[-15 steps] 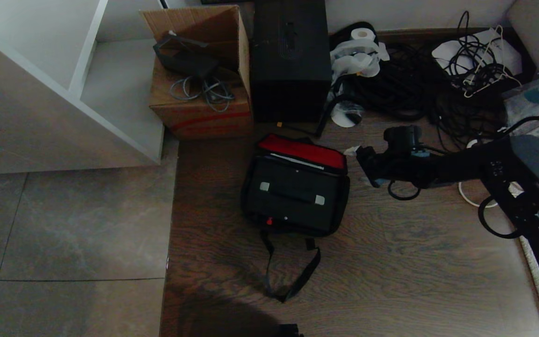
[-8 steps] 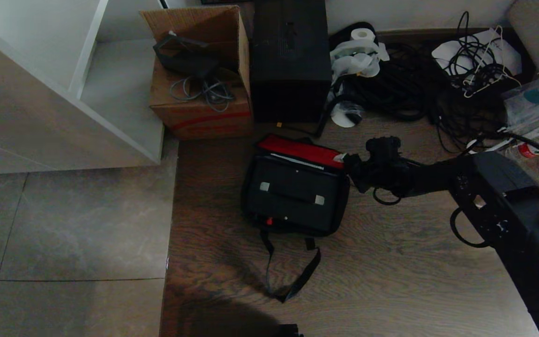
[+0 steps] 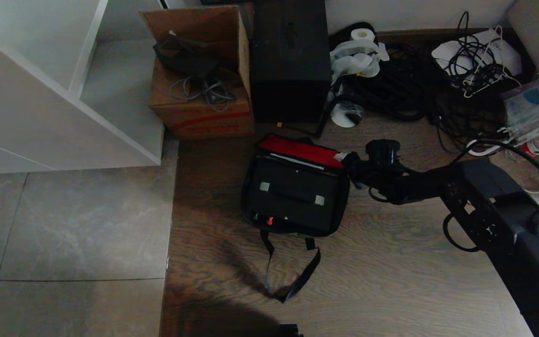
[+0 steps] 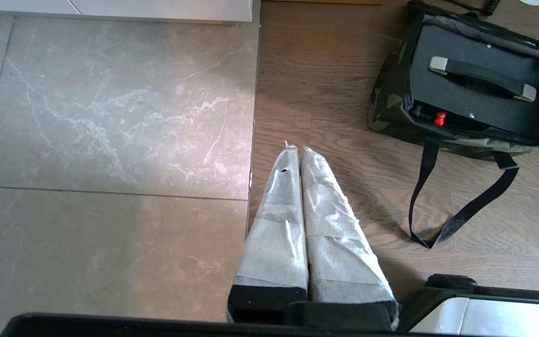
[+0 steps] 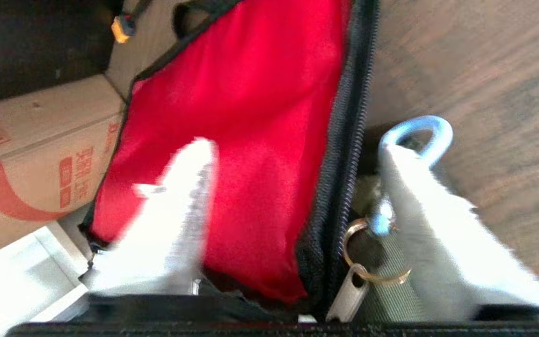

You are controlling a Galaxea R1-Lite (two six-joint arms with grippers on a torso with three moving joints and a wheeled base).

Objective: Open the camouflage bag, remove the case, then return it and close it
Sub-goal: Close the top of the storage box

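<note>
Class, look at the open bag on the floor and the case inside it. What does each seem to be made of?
Camouflage bag: apparently woven fabric, matte; it sags softly, with a shiny red lining on its flap. Case: seemingly rigid and matte black, flat-faced, its handle tipped with metallic-looking ends; the exact material cannot be told.

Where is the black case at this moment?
In the head view, the case lies inside the open camouflage bag on the wooden floor, below the cardboard box.
</note>
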